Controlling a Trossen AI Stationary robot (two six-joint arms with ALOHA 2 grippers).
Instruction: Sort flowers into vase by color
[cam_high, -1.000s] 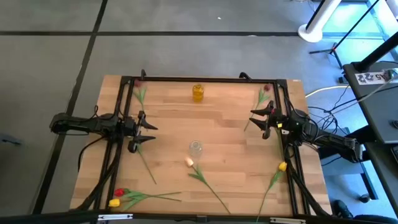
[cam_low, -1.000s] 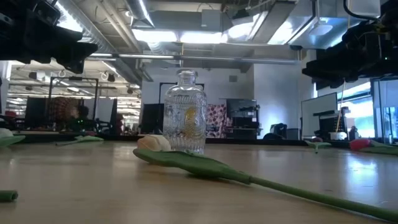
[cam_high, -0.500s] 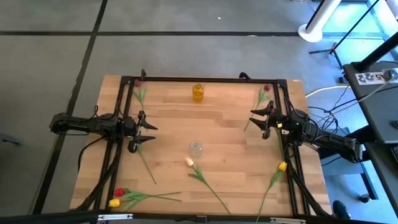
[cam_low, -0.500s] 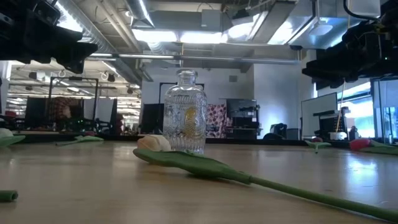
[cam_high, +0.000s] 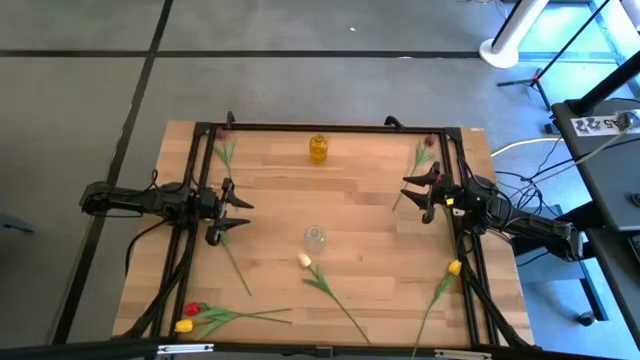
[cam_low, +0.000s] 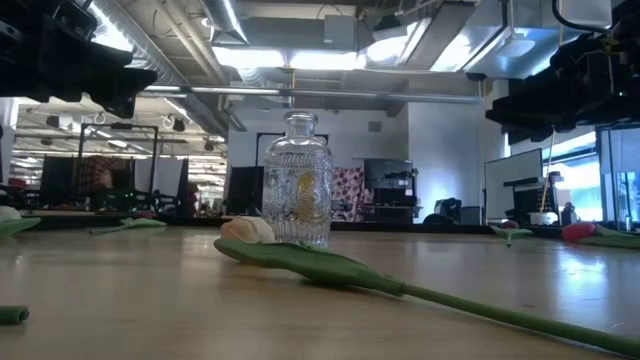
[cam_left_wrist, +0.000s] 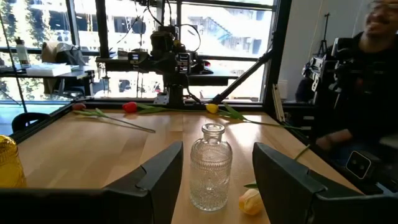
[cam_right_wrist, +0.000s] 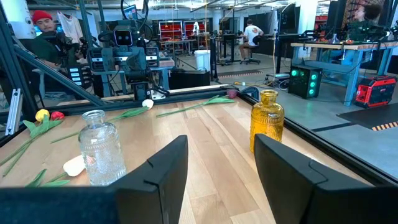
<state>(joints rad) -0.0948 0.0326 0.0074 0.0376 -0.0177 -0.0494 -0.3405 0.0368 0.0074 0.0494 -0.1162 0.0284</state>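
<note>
A clear glass vase stands at the table's middle, and an amber vase stands near the far edge. A peach tulip lies just near of the clear vase, its stem running toward the near edge. A red tulip and a yellow tulip lie at the near left corner. Another yellow tulip lies at the right, a red one at the far right, and a dark purple one at the far left. My left gripper hovers open at the left. My right gripper hovers open at the right.
A black frame runs along the table's far edge and both sides. One more green stem lies near my left gripper. Bare wood lies between the two vases. A person sits beyond the table.
</note>
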